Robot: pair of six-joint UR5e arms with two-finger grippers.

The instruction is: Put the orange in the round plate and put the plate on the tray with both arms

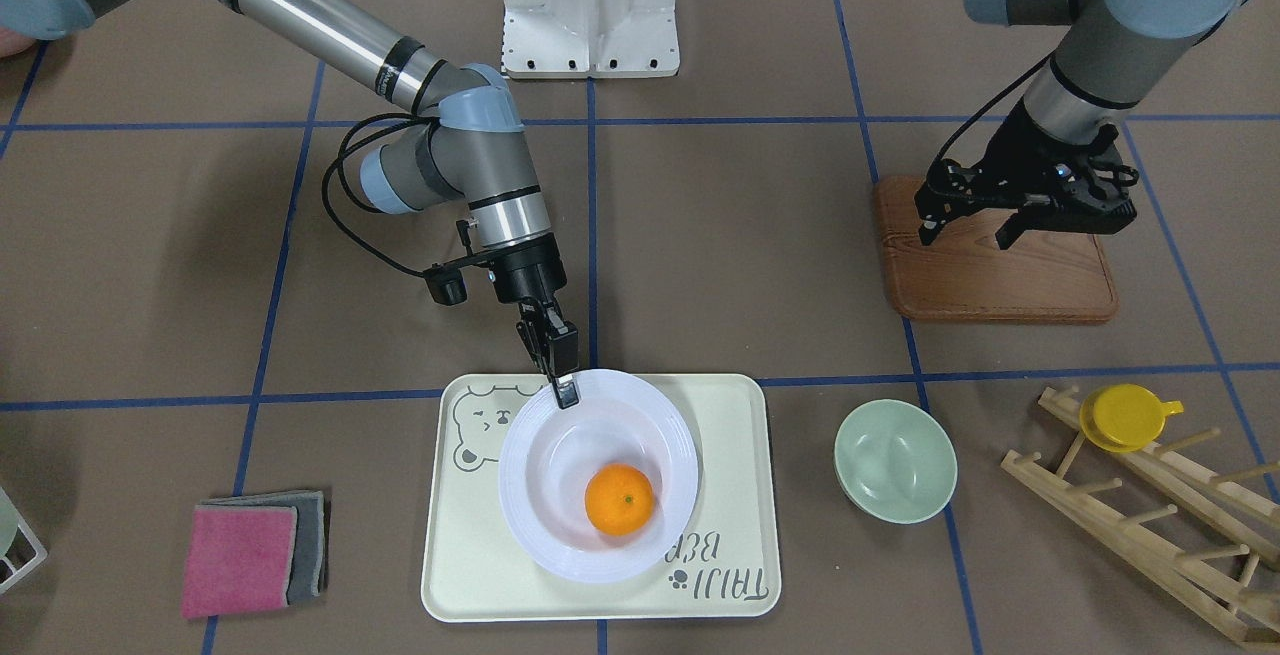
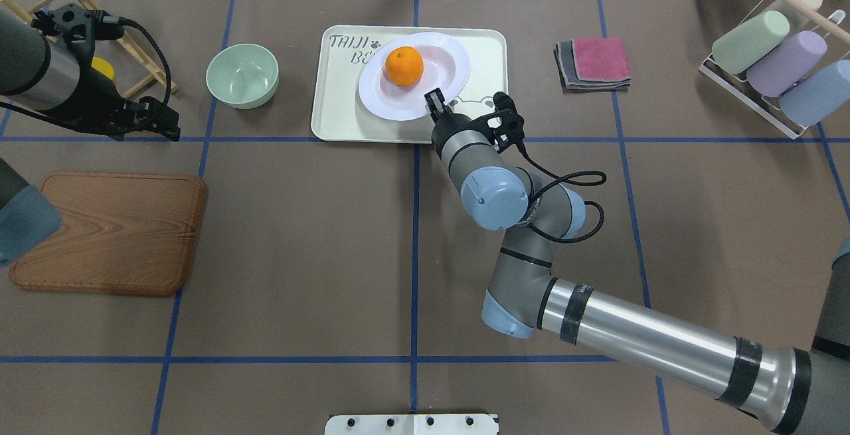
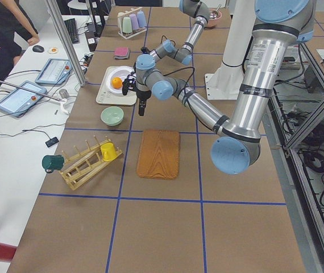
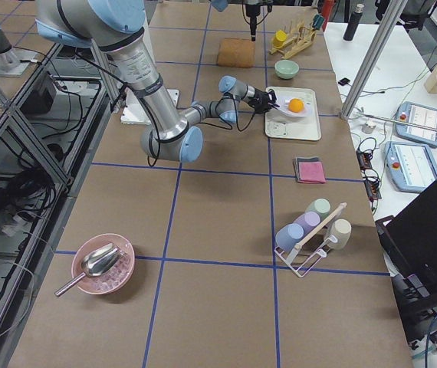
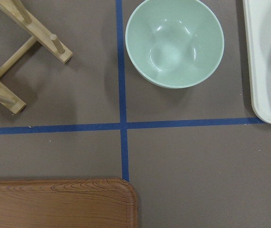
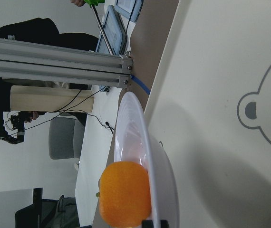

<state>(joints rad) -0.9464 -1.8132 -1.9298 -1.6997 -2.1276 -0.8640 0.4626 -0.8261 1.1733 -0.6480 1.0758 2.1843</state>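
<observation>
The blue-taped brown tabletop (image 2: pixel 299 256) carries the tray (image 2: pixel 339 89) under the right tool (image 2: pixel 435 99), folded cloths (image 2: pixel 594 63) to its right, and a wooden board (image 2: pixel 109 232) and green bowl (image 2: pixel 242 75) near the left tool (image 1: pixel 965 235).

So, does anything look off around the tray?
The plate looks tilted. The right gripper pinches its robot-side rim, which seems lifted off the tray in the right side view. The orange sits off-centre, toward the lower side. Nothing is spilled or damaged.
</observation>
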